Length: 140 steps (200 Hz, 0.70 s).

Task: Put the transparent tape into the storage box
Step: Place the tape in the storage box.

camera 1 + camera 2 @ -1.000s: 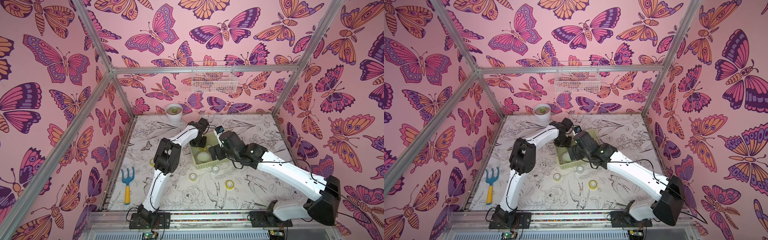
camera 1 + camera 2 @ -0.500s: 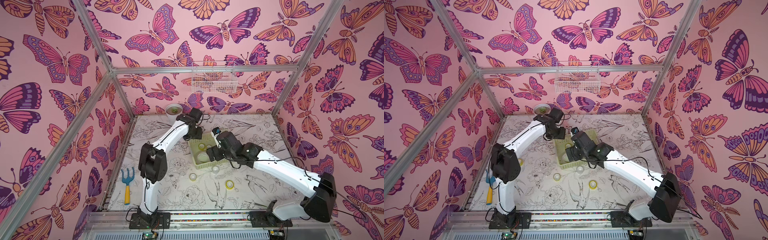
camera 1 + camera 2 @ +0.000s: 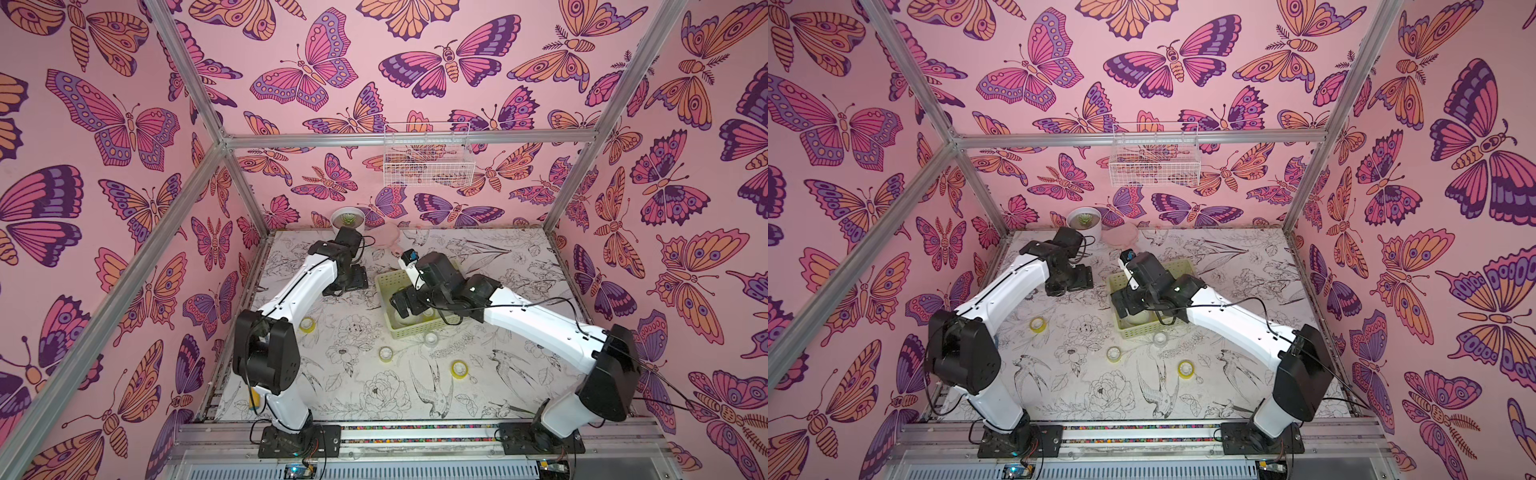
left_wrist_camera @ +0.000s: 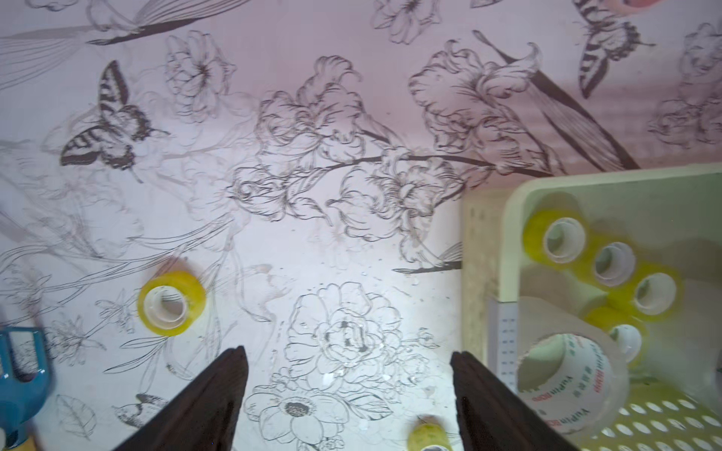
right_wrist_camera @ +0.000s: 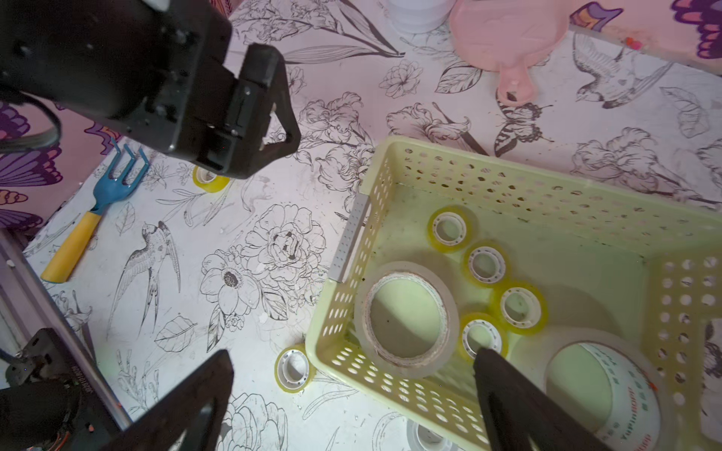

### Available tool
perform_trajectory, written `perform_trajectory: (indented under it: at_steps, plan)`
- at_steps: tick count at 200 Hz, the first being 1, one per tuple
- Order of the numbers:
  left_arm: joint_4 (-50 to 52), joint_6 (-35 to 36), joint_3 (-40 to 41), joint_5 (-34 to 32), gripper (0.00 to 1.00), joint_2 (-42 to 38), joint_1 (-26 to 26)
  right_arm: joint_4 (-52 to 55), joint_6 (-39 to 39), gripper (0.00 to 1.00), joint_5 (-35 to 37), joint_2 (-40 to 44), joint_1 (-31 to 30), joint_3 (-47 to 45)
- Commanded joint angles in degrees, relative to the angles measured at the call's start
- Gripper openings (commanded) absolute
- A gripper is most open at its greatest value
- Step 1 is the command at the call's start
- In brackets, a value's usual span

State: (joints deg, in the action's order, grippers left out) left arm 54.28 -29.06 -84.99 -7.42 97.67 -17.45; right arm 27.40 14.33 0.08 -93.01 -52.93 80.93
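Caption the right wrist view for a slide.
Open right claw over the storage box edge; inside, four small yellow tape rolls and two wide rolls, one yellow roll outside by the corner.

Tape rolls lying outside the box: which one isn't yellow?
The small whitish roll by the storage box's near wall; the other three loose rolls are yellow.

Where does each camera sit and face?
Top views: high in front, looking down and back over the table; left arm and right arm whole.
Left wrist: above the table beside the storage box, looking down; its open jaws.
Right wrist: over the box's edge, looking down; its open jaws, plus the left arm's.
Shared: both wrist views show four yellow rolls in the box.
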Motion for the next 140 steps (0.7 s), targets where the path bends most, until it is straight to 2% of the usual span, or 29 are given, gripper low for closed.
perform_trajectory:
  at_steps: [1, 15, 24, 62, 111, 140]
  plan:
    - [1.1, -2.8, 4.5, -2.6, 0.93, -3.9, 2.4, -0.5, -1.7, 0.99, -3.9, -2.6, -1.2, 3.2]
    - [1.0, -4.3, 7.5, -3.1, 0.95, -5.8, 4.0, -0.3, -2.0, 0.99, -5.2, -4.1, -1.6, 4.6]
    - [0.9, -5.7, 9.3, -3.8, 1.0, -7.1, 5.3, -0.2, -2.2, 0.99, -5.9, -4.9, -1.8, 5.5]
    - [-1.4, -9.1, 16.9, -3.3, 1.0, -11.2, 11.8, 0.9, -2.7, 0.99, -7.9, -8.1, -3.0, 9.6]
    - [-5.2, -9.7, 23.4, -1.4, 1.0, -11.2, 20.5, 1.5, -3.1, 0.99, -8.0, -8.9, -4.0, 10.5]
    - [-8.1, -9.9, 25.3, -0.3, 0.92, -9.8, 22.9, 2.0, -3.2, 0.99, -8.5, -9.0, -4.5, 11.3]
